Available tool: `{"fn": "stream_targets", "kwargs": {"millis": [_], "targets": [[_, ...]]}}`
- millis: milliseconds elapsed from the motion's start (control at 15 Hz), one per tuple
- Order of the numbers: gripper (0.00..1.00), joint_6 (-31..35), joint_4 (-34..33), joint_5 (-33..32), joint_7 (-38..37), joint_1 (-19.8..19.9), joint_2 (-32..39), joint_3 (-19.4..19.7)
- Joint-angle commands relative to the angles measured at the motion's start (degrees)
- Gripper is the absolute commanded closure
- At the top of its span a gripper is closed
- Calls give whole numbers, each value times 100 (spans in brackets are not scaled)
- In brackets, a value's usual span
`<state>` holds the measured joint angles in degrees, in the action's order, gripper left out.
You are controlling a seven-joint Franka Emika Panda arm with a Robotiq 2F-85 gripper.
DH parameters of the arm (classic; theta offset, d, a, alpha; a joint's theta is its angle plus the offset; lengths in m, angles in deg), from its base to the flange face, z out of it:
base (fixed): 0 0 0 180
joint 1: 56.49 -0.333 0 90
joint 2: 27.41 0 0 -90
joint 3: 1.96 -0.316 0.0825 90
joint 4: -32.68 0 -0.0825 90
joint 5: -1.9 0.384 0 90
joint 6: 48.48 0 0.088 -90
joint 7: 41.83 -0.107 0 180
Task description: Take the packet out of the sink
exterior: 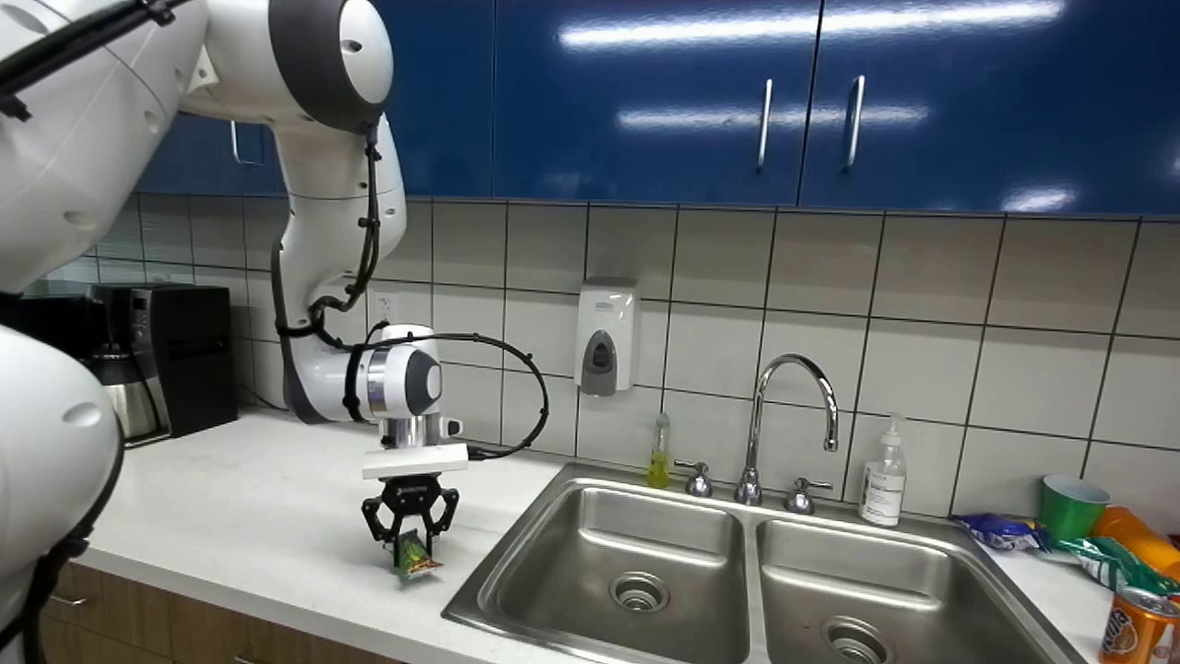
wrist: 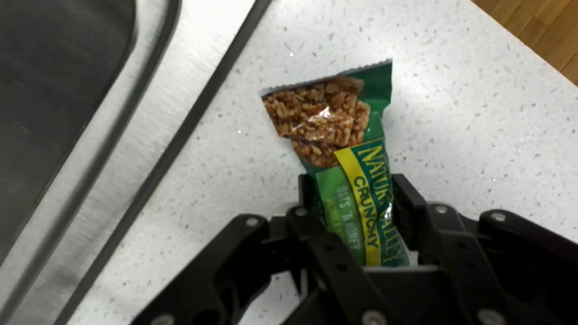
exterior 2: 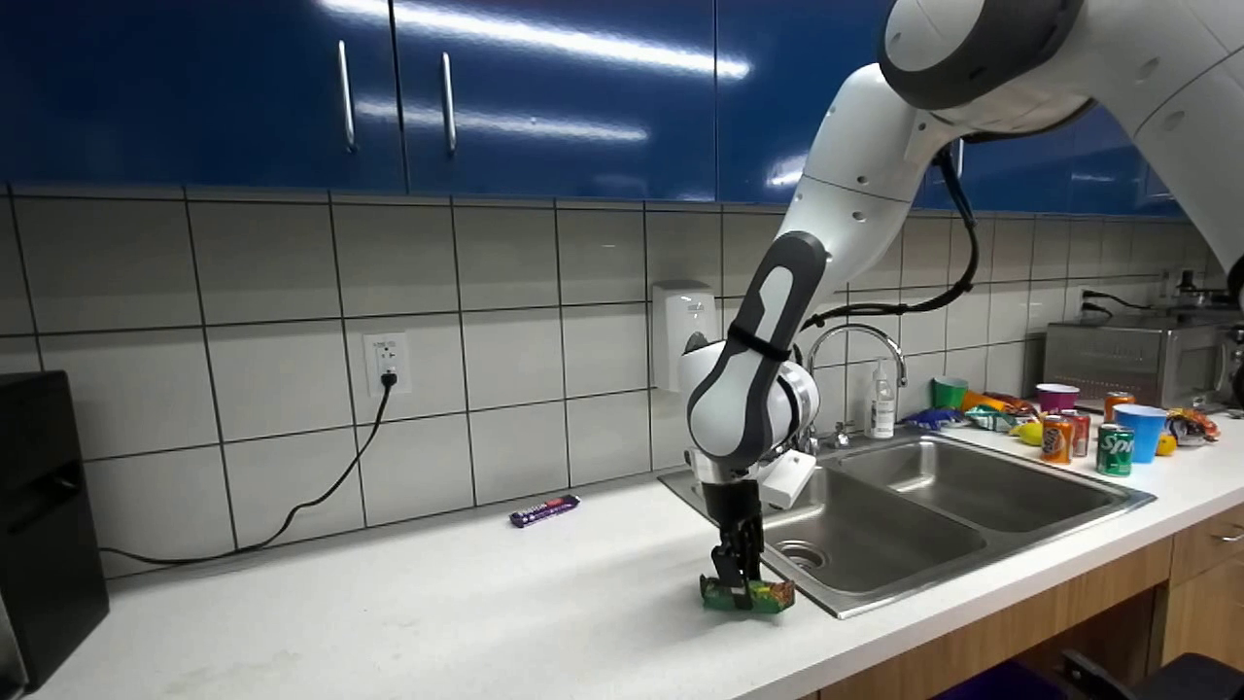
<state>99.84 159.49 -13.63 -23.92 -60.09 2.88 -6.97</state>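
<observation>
The packet is a green, yellow and brown granola bar wrapper. It shows in both exterior views [exterior: 420,561] [exterior 2: 773,596] and in the wrist view [wrist: 334,117]. My gripper [exterior: 413,551] is shut on the packet, with one black finger against each long side in the wrist view [wrist: 352,194]. The packet is over the white counter [exterior: 249,516] beside the sink, outside it. I cannot tell whether it touches the counter or hangs just above. The near end of the packet is hidden by the gripper. The steel double sink [exterior: 751,576] has two basins, and its rim [wrist: 194,63] shows in the wrist view.
A purple wrapped bar [exterior 2: 544,510] lies near the tiled wall. A faucet [exterior: 756,424], a yellow-liquid bottle [exterior: 659,456] and a pump bottle [exterior: 885,480] stand behind the sink. Cups, cans and packets are beyond it. A black coffee machine [exterior: 189,355] stands at the counter's opposite end.
</observation>
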Motion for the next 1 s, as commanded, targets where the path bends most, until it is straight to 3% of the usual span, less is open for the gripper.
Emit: {"fn": "stream_targets", "kwargs": {"millis": [0, 267, 333, 400, 467, 733, 933], "targets": [[81, 56, -65, 222, 347, 206, 60, -180], [81, 72, -59, 267, 474, 221, 108, -204], [69, 82, -60, 266, 487, 221, 122, -203], [31, 87, -60, 266, 511, 227, 130, -208], [30, 104, -62, 243, 484, 207, 132, -184], [0, 69, -61, 289, 490, 228, 131, -206], [0, 129, -7, 330, 461, 247, 31, -211]]}}
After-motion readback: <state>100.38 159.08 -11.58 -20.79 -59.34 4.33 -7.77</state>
